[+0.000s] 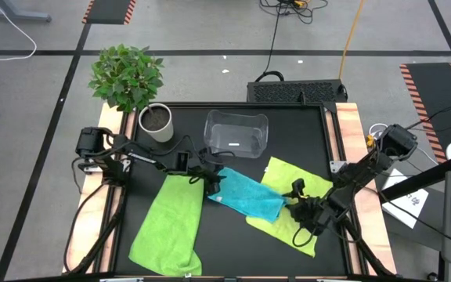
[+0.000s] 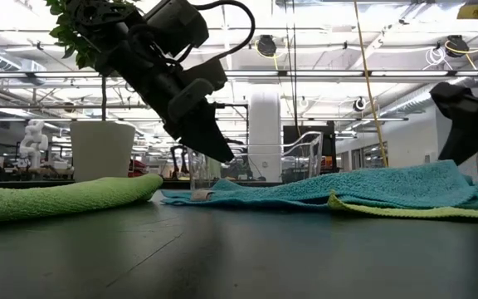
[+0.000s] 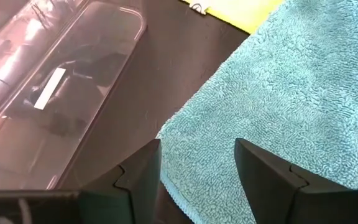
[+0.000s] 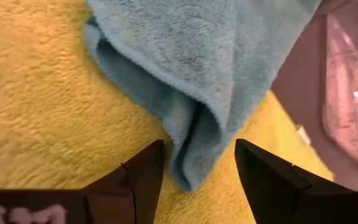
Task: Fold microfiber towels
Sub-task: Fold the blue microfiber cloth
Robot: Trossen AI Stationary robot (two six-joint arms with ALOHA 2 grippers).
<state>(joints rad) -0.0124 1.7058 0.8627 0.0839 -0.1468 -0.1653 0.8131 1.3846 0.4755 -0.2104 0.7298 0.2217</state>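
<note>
Blue towel (image 1: pixel 245 196): lies mid-worktop, long axis running from the left gripper (image 1: pixel 212 182) to the right gripper (image 1: pixel 294 205); its right end overlaps the right green towel (image 1: pixel 288 205), with the left green towel (image 1: pixel 171 223) just beside its other end.
Left gripper: fingers apart, poised over the blue towel's near corner, clear bin (image 1: pixel 237 133) beyond.
Right gripper: fingers apart, straddling the blue towel's folded-over end.
Judgement: each arm nearest its own end.
</note>
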